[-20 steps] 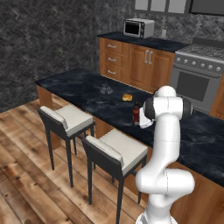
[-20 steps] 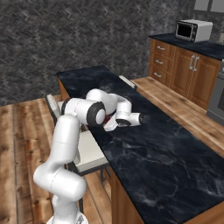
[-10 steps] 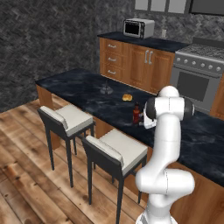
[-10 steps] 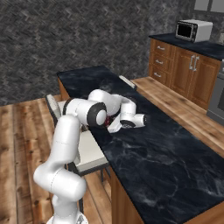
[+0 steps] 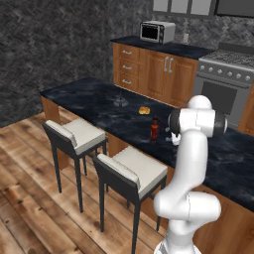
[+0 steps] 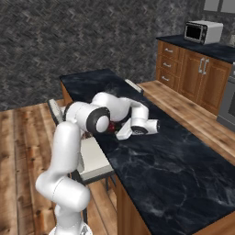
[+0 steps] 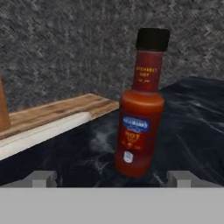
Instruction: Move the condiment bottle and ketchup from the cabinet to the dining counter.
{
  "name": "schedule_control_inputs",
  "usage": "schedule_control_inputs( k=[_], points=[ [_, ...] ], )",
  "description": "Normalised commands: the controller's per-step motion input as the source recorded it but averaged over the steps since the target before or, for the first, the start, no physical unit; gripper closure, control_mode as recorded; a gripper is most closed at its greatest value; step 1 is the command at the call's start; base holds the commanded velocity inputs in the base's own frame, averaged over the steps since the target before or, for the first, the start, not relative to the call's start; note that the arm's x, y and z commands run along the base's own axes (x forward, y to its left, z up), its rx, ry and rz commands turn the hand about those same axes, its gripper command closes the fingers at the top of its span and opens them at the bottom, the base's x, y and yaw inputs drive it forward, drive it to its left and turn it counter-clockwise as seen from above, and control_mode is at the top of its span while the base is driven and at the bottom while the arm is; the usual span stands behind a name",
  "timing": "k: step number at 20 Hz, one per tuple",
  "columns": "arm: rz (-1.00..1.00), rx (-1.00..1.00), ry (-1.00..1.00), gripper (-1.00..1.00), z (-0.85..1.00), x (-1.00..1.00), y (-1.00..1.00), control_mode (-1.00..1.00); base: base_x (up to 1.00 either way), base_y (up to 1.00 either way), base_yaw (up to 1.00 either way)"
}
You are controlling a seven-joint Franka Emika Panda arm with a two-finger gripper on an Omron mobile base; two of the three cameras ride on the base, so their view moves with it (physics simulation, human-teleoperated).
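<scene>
The gripper [image 7: 112,179] is spread wide with nothing in it; its two finger tips [image 7: 43,178] stand short of the condiment bottle [image 7: 141,105], well clear of the glass. The bottle is dark red with a black cap and a label reading "HOT", and in the hand view it leans a little because the camera is rolled. It stands upright on the dining counter [image 5: 99,99], close to the counter's stool-side edge, just in front of the hand.

Taking the bottle [image 5: 155,129] as the mark: the robot's white wrist is just beside it, over the black marble top. Below it, on the wooden floor along the counter's edge, stand two stools with pale seats, the nearer stool [image 5: 133,171] and the farther stool [image 5: 79,136]. Beyond the bottle on the same counter lie a small orange thing [image 5: 144,110] and, farther still, a small dark thing [image 5: 119,101]; I cannot tell what either is. Well behind the bottle, on the back counter against the wall, sits a microwave [image 5: 157,31], with a stove [image 5: 226,82] to its right.
</scene>
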Motion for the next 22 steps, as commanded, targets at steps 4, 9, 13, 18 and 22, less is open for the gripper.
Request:
schedule_control_inputs(
  k=[4, 9, 13, 18, 22],
  points=[
    [-0.06, 0.00, 0.07, -1.00, 0.47, -0.52, -0.19, -1.00, 0.00, 0.00, 0.00],
    [-0.13, 0.00, 0.07, -1.00, 0.49, -0.54, -0.21, -1.00, 0.00, 0.00, 0.00],
    [-0.21, 0.00, 0.06, -1.00, 0.48, -0.53, -0.24, -1.00, 0.00, 0.00, 0.00],
    [-0.23, -0.01, 0.08, -1.00, 0.54, -0.46, -0.18, -1.00, 0.00, 0.00, 0.00],
    [-0.18, -0.03, 0.17, -1.00, 0.63, -0.40, -0.11, -1.00, 0.00, 0.00, 0.00]
  ],
)
